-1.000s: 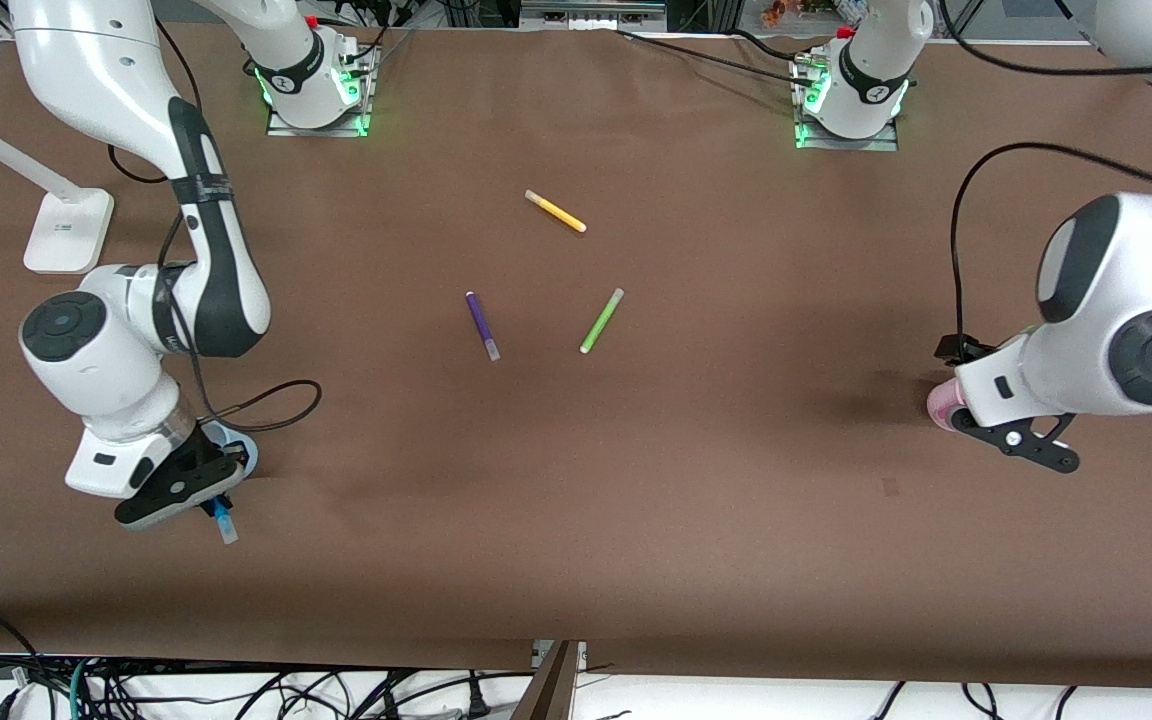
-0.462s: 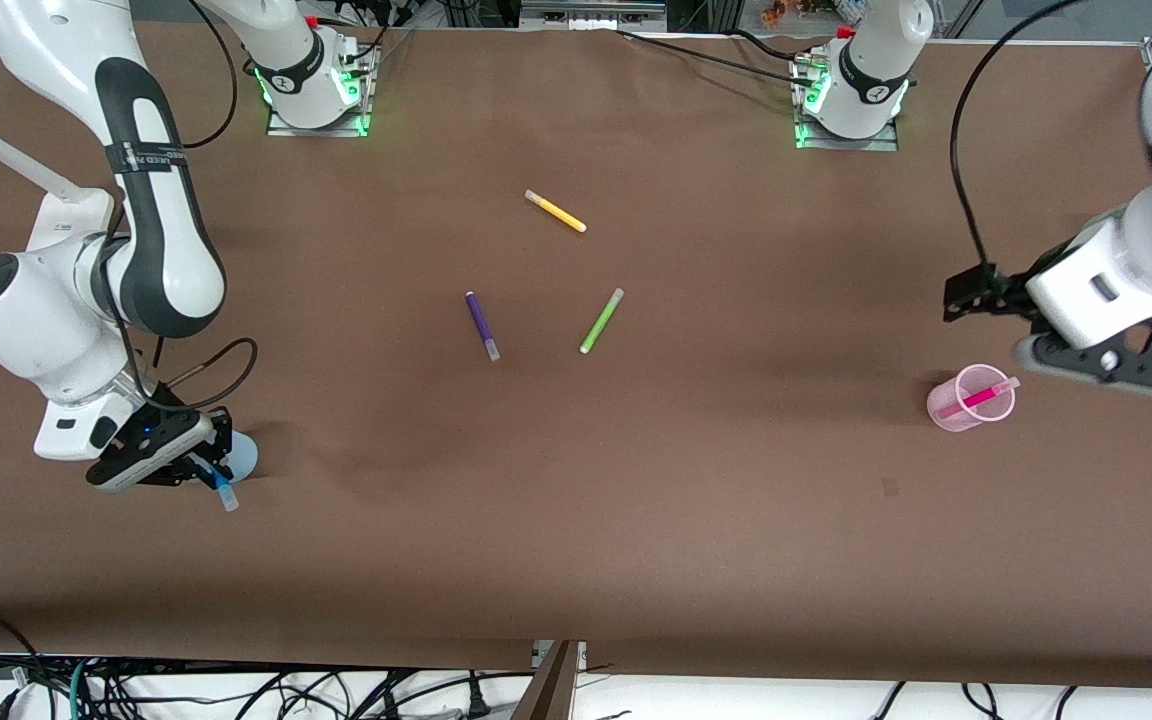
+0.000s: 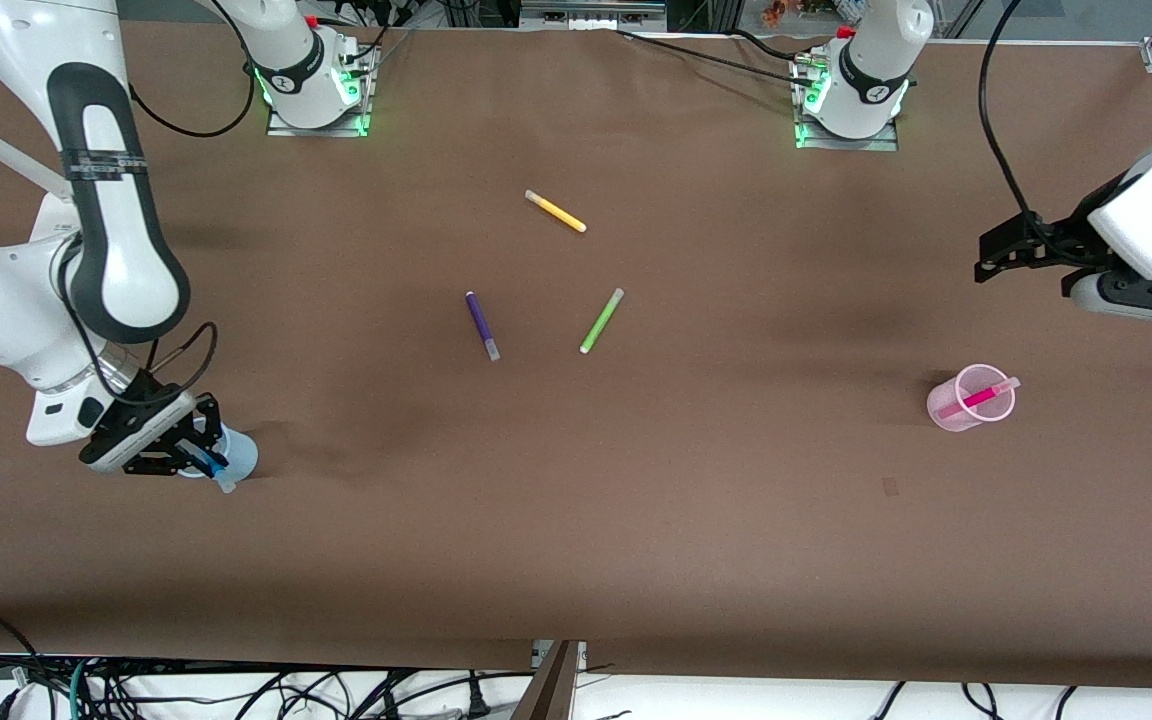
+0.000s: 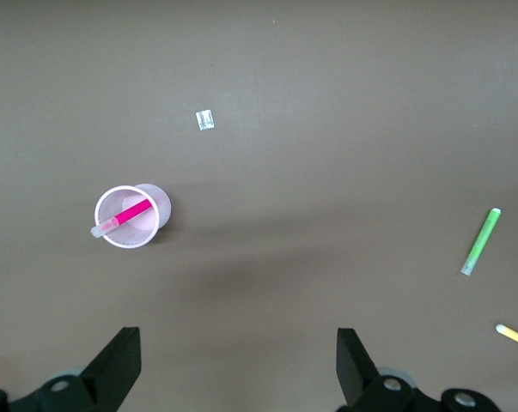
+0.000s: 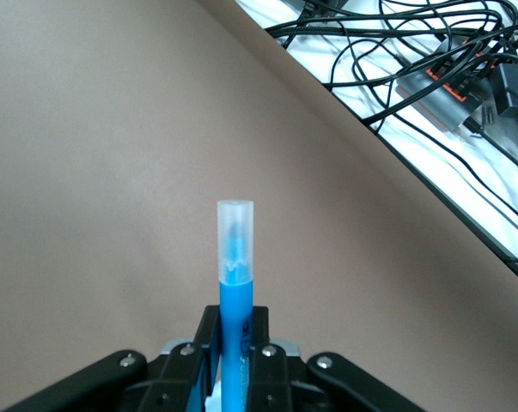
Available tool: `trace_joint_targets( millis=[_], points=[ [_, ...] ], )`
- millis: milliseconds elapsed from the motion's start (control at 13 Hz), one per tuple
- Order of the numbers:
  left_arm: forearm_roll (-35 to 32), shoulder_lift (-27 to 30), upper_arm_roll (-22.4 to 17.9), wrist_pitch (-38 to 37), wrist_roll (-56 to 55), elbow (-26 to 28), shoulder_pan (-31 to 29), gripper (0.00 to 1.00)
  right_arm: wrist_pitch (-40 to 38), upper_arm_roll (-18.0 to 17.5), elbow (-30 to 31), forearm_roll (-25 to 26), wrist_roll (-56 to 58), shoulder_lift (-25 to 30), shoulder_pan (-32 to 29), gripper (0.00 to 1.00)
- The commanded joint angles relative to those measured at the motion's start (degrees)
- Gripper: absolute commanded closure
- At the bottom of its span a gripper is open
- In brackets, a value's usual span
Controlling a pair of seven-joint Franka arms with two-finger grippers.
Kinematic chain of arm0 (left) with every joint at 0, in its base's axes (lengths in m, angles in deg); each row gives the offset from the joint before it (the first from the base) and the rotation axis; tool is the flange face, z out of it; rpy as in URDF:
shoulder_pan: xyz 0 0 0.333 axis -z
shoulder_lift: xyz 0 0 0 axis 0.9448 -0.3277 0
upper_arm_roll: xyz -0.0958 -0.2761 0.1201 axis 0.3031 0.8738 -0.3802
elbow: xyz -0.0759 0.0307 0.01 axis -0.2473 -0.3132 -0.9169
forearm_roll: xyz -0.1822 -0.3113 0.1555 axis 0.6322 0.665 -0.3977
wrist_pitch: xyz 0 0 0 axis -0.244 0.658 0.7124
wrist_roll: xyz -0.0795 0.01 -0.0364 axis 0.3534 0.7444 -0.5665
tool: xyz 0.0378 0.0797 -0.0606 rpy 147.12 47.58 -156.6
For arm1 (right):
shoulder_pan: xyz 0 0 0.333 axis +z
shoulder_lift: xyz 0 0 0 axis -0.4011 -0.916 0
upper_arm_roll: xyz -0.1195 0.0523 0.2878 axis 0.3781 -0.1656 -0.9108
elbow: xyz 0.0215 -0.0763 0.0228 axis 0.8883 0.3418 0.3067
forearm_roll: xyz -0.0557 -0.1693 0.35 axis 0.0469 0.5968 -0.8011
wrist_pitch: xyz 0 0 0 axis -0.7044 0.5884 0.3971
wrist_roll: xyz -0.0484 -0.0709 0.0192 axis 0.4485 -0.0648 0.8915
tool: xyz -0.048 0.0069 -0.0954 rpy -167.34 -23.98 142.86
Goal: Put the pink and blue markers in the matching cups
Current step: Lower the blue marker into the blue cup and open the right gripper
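Right claw [image 3: 198, 458] clamps blue marker [image 5: 234, 283] over half-hidden, seemingly blue cup [image 3: 239, 455]; left claw [image 4: 233, 369] gapes empty

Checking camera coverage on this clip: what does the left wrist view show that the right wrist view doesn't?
Only the left wrist view shows the pink cup with the pink marker leaning inside it, plus the lime green marker and a yellow marker's tip. Only the right wrist view shows the blue marker clamped in the right gripper, and cables off the table's edge. Both show the brown table.
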Motion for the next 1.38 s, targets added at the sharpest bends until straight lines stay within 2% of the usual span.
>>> trace_joint_targets(
  millis=[0, 538, 923, 1308],
  points=[
    [1.2, 5.0, -0.1, 3.3, 1.4, 6.9, -0.3, 0.0, -1.8, -0.4, 1.7, -7.5, 10.1, 1.2, -1.8, 1.0],
    [0.7, 5.0, -0.5, 3.2, 3.1, 6.9, -1.1, 0.0, -8.0, -0.4, 1.6, -19.1, 22.5, -0.6, -4.5, 1.0],
    [0.4, 4.9, -0.4, 3.1, 3.1, 6.9, -1.3, 0.0, -10.3, -0.6, 1.3, -20.2, 24.9, -1.4, -6.6, 1.0],
    [0.4, 4.9, -0.1, 3.1, 2.9, 6.9, -1.4, 0.0, -11.1, -0.8, 1.1, -26.7, 29.7, -2.1, -6.8, 1.0]
  ],
)
